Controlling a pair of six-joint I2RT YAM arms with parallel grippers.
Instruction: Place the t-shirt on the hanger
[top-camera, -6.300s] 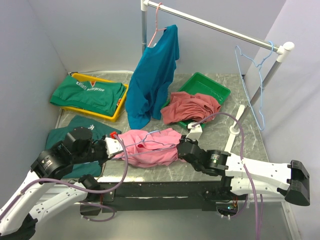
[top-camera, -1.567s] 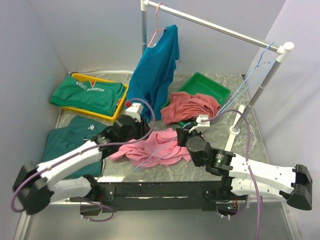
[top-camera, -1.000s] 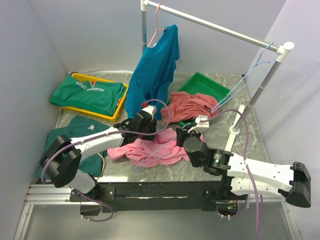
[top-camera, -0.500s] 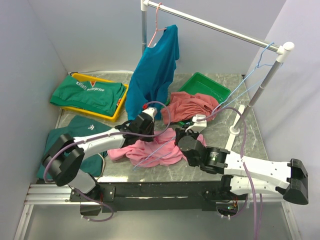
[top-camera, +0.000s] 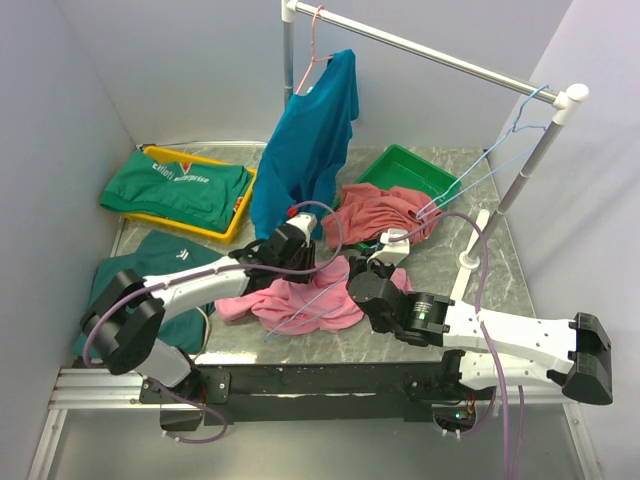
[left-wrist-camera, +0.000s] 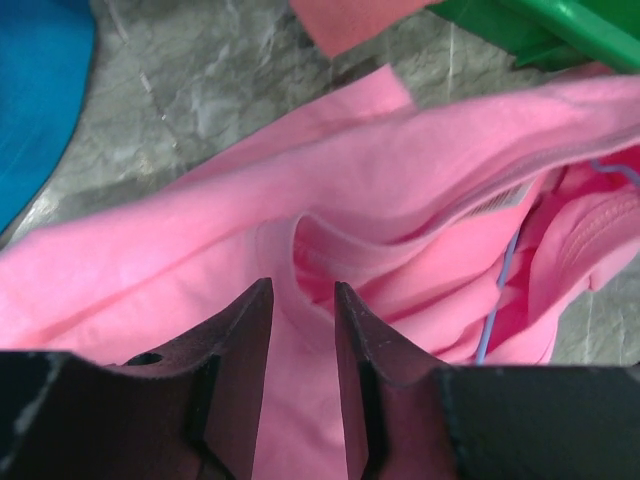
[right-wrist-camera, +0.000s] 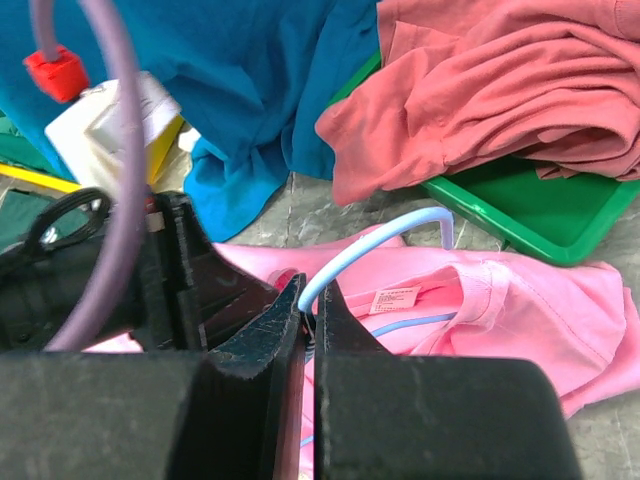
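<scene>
Since 1.6 s ago the left arm has stretched farther right across the bench, and the right arm has shifted slightly left. Left fingers sit at the far edge of the t-shirt, which lies crumpled on the bench between the 2 arms, just in front of the teal-blue shirt hanging from the rail. In the left wrist view those fingers stand a little apart with pink cloth filling the gap, their tips just below the folded collar; I cannot tell whether they clamp it. Right fingers are pressed together on the hanger, pinching its light-blue wire at the tips. The wire arcs up and away above the neck label, and more of it runs among the pink folds. Beyond the t-shirt a rose-red garment spills out of a green tray. 1 more light-blue hanger, the rail hanger, is hooked at the rail's right end and slants down toward that garment; 6.3 s ago it hung straight.
</scene>
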